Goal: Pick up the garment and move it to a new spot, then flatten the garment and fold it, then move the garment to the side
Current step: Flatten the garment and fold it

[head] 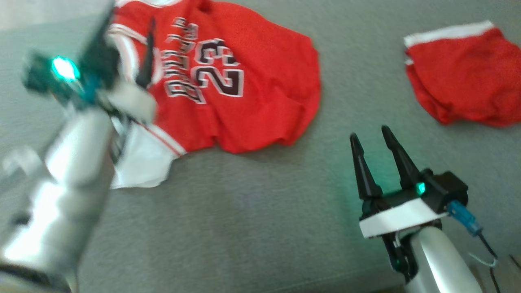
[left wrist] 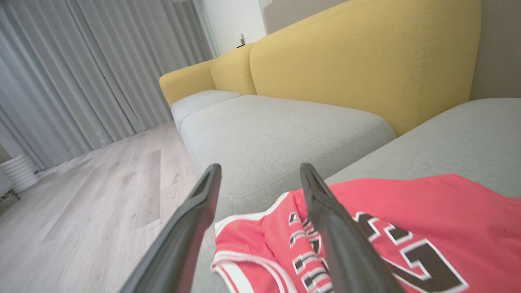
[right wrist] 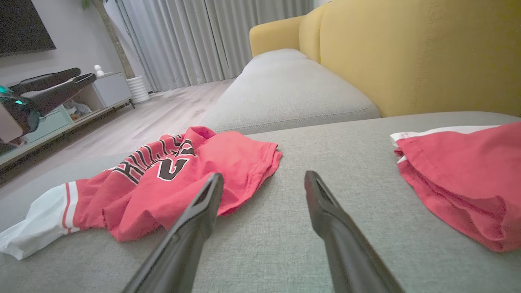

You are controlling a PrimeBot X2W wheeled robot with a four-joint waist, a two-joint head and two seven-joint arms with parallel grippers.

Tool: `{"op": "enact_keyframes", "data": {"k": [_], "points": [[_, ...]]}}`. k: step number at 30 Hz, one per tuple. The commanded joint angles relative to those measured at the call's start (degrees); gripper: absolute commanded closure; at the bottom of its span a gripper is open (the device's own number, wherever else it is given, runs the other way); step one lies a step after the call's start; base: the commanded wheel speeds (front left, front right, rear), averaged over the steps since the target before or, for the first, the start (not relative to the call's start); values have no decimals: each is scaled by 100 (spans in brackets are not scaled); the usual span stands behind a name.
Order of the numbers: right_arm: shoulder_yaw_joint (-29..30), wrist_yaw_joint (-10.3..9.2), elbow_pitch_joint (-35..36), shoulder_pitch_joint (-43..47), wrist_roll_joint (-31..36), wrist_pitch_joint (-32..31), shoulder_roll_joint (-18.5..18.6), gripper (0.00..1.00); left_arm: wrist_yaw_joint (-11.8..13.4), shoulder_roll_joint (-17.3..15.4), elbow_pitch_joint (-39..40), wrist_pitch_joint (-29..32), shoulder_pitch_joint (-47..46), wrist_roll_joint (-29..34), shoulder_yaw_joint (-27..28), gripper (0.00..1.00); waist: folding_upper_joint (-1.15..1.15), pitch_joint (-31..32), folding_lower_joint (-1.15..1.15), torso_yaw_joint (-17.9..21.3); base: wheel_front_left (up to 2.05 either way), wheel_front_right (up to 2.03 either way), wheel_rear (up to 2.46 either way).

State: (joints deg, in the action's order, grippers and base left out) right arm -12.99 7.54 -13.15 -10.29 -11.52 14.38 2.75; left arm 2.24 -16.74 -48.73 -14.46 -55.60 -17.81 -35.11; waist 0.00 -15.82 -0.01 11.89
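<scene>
**Jersey (head: 244, 81) loose on sofa seat (head: 252, 228), both grippers empty**

Garment: red jersey with white trim and a dark, white-edged "23", lying crumpled on the grey seat cushion. Its white-banded edge spills toward the robot at the left of the head view. The cloth is rumpled and partly doubled over, not flat.

Left gripper (left wrist: 260, 169): fingers spread wide, with nothing between them. The left wrist view looks past them over the jersey's trimmed edge to the next cushion, the yellow backrest (left wrist: 358, 61), grey curtains (left wrist: 81, 73) and pale wood floor (left wrist: 101, 195). One finger crosses the lettering in that view. In the right wrist view this gripper sits raised, clear of the cloth. The head view shows it badly blurred over the jersey's left part, so its exact height there is hard to judge; it appears to be off the fabric.

Right gripper (head: 369, 134): fingers parted wide, holding nothing. It hangs over bare grey cushion between the jersey and a second red garment (head: 464, 77). It is near the jersey's hem but apart from it.

Second red garment: white band along one edge, bunched at the right of the same seat, well apart from the jersey.

A low cabinet (right wrist: 81, 106) stands against the far wall beyond the floor.
</scene>
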Motion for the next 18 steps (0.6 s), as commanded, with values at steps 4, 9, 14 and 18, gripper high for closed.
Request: {"op": "enact_keyframes", "data": {"k": [4,9,14,18], "points": [[41,-5,64,188,179,62,12,0,429,-114,1349,-51,1198,-148,391,0,0,610,1,-751,0,0,0],[162,-5,28,325,291,62,12,0,816,-78,2459,-52,2586,-149,457,0,0,740,1,-1062,0,0,0],[335,-5,-64,305,-25,62,12,0,1041,180,3003,-53,3309,-247,531,0,0,660,1,-1283,0,0,0],[511,-5,-210,-16,161,52,12,0,1071,285,3179,-53,3345,-167,531,0,0,520,1,-1399,0,0,0]]}}
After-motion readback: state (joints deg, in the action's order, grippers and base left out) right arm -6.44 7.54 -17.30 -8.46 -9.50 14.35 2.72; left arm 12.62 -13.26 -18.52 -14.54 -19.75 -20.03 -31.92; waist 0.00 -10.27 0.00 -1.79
